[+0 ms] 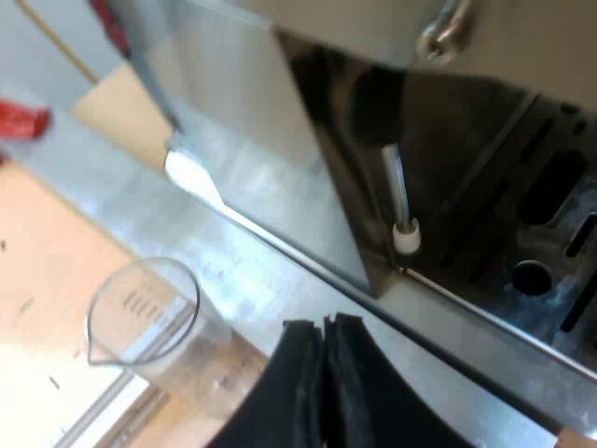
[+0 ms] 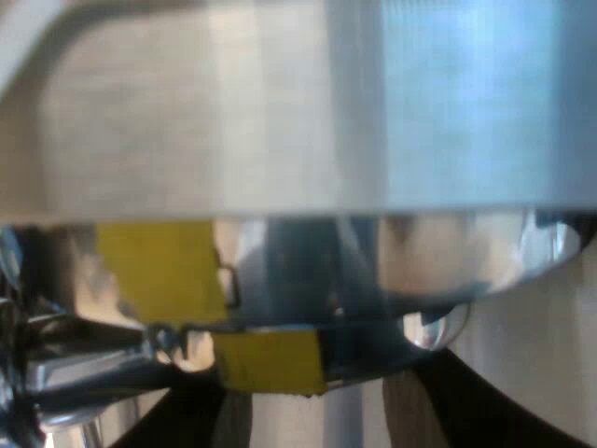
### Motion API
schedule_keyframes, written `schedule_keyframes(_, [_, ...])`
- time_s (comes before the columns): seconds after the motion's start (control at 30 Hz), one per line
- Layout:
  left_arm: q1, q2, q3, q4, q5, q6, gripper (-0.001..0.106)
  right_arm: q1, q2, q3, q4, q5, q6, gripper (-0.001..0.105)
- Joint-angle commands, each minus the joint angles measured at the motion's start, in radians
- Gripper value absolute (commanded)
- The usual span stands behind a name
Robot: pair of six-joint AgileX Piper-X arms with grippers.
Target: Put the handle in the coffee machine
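measuring glass (image 1: 149,327) stands on table (image 1: 37,308), just beside espresso machine (image 1: 261,121) side wall. steam wand (image 1: 396,187) hangs at machine front, tip near drip tray (image 1: 550,187) edge. left gripper (image 1: 325,325) near glass.

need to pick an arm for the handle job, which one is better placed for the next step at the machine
Right, likely. The right claw sits close up against the machine front, while the left claw is shut on nothing near the measuring glass.
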Motion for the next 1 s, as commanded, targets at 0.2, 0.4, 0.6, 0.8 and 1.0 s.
schedule_keyframes(0.2, [-0.019,0.013,-0.009,0.113,-0.036,0.011,0.0,-0.004,-0.036,-0.017,-0.084,-0.018,-0.006,0.036])
schedule_keyframes(0.4, [-0.088,0.013,-0.009,0.173,-0.103,0.054,0.0,-0.004,-0.036,-0.017,-0.084,-0.018,-0.006,0.036])
schedule_keyframes(0.6, [-0.163,0.013,-0.02,0.237,-0.19,0.061,0.0,-0.004,-0.036,-0.017,-0.079,-0.018,-0.006,0.036])
schedule_keyframes(0.8, [-0.167,0.013,-0.037,0.292,-0.199,0.053,0.0,-0.004,-0.036,-0.017,-0.076,-0.023,-0.006,0.036])
schedule_keyframes(1.0, [-0.183,0.013,-0.037,0.339,-0.198,0.053,0.0,-0.004,-0.036,-0.017,-0.076,-0.023,-0.006,0.036])
